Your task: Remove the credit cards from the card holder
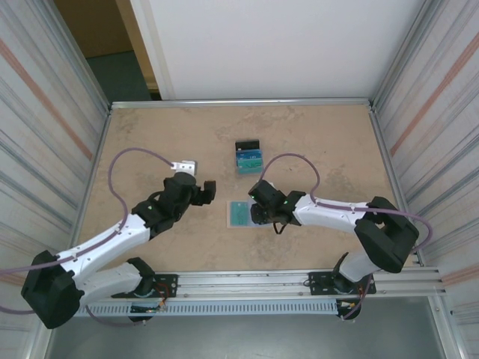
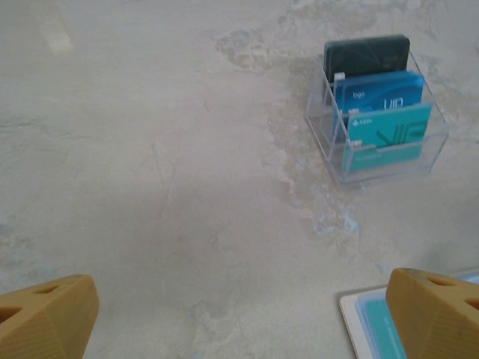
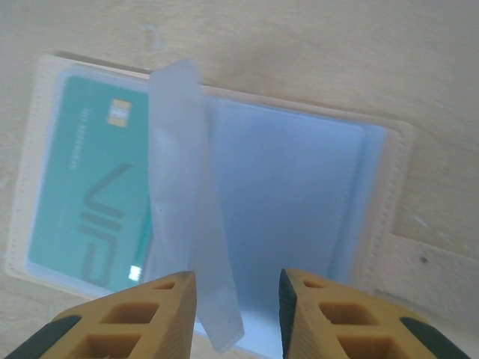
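The card holder (image 1: 237,214) lies open and flat on the table, a tan wallet (image 3: 398,172) with pale blue lining. A teal credit card (image 3: 78,187) sits in its left pocket. A clear plastic sleeve (image 3: 183,172) stands up from the fold, and the right pocket looks empty. My right gripper (image 3: 238,292) hovers over the wallet's near edge, open, with the sleeve's loose end between the fingers next to the left one. My left gripper (image 1: 203,188) is wide open over bare table to the left of the wallet, whose corner (image 2: 350,313) lies by its right finger.
A clear acrylic box (image 1: 249,160) stands behind the wallet and holds black, blue and teal cards upright (image 2: 378,120). A small pale bracket sits on my left wrist. Metal rails and corrugated walls ring the table.
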